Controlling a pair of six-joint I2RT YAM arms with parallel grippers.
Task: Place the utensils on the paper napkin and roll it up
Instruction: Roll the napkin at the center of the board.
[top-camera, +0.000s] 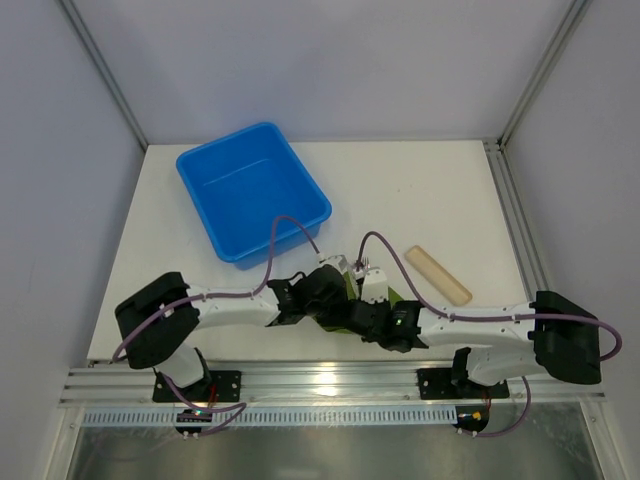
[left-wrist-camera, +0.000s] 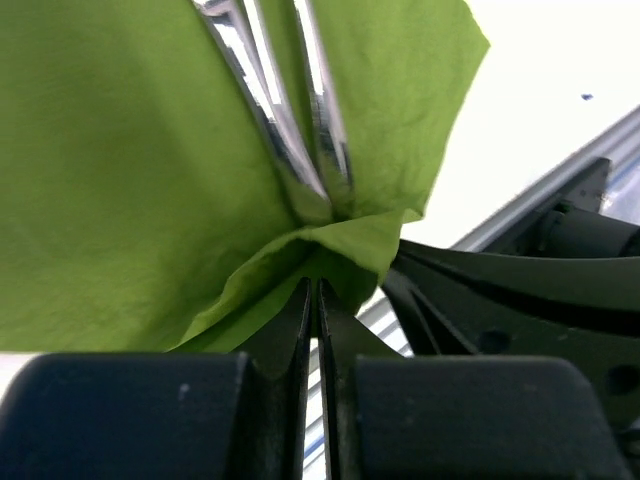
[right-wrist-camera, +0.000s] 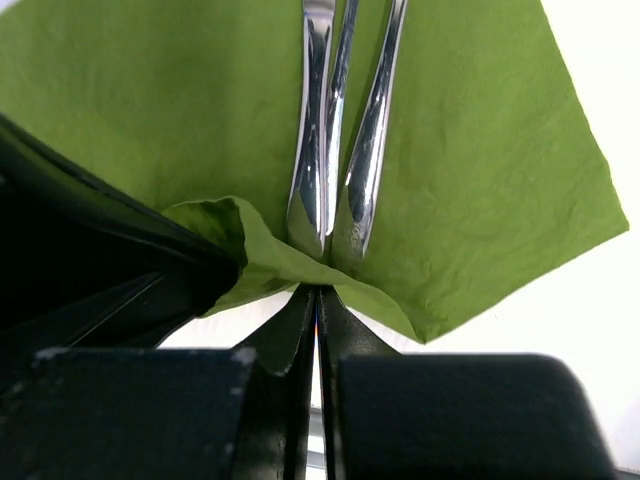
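Pinching the paper napkin's (left-wrist-camera: 120, 180) near edge, the left gripper (left-wrist-camera: 313, 285) and right gripper (right-wrist-camera: 317, 292) are both clamping shut on it; the utensils (right-wrist-camera: 340, 130) are lying on it just beyond their fingertips, by the desk's (top-camera: 450, 200) near edge.

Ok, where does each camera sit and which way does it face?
Top external: above and behind the bases, looking down on the table; both arms show, wrists meeting over the napkin.
Left wrist: on that wrist, looks along the left gripper, shut on the napkin's edge; the utensils beyond it.
Right wrist: on that wrist, looks along the right gripper, pinching the same edge.
Shared: both wrist views show the napkin and the utensils' handles.
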